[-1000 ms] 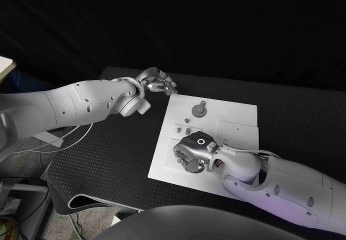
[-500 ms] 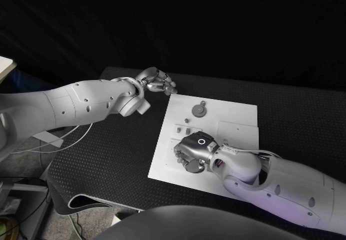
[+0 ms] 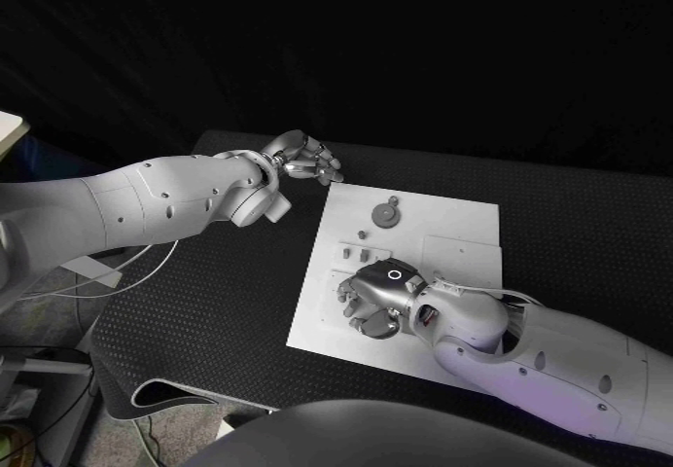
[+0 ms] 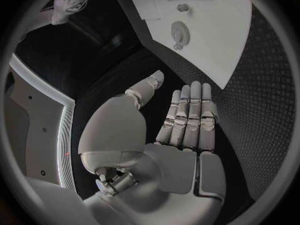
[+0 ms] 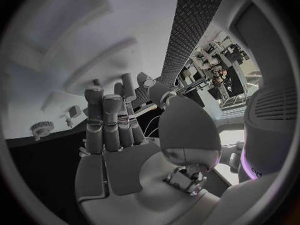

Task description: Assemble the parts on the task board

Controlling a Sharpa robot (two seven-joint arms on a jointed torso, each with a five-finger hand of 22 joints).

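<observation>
Task board (image 3: 421, 238) lies mid-worktop, long axis running toward the far edge. Right hand (image 3: 376, 297) sits palm-down over the board's near-left portion, fingers curled downward well above the board surface. Whether a part is pinched beneath them cannot be told; the hand covers the area below in the head view, and the right wrist view gives no clear sight of a part between the fingertips.

Left hand (image 3: 303, 157) hovers just off the board's far-left corner, above bare worktop. Left wrist view shows fingers (image 4: 190, 112) straight and pressed together, thumb apart, holding nothing.

Visible parts: round disc part (image 3: 386, 213) on the far half of the board; a few small parts (image 3: 346, 252) between the disc and the right hand.

Step in hand, as judged: right hand seating or picking a part at the near-left stn.

Procedure notes:
- Keep wrist level; press straight down, no side load, else the board may slide on the worktop.
- Confirm alignment before applying force; part is small and occluded.
- Bring left hand onto the far-left corner to steady the board if it shifts.
- Avoid sweeping the loose small parts nearby w/ the knuckles on withdrawal.
</observation>
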